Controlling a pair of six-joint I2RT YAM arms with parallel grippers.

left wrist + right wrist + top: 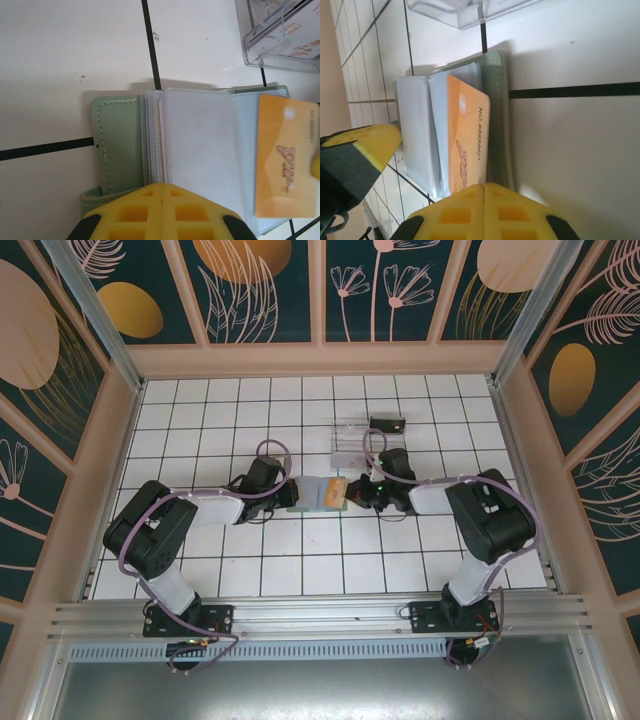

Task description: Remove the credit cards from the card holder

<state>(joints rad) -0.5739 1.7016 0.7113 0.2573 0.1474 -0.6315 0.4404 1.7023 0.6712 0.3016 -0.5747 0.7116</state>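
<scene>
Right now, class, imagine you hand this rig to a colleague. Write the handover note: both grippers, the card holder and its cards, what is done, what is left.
Left gripper: shut, tips over the near edge of the card holder, which lies open.
Right gripper: shut, tips at the end of the orange card; the card is pinched between the jaws.
The orange card is held askew over the clear sleeves, above the holder.
The clear tray sits just beyond, seemingly with printed cards inside.
Done: holder opened; the visible sleeves look empty.
Left: get the orange card clear of the holder.
</scene>
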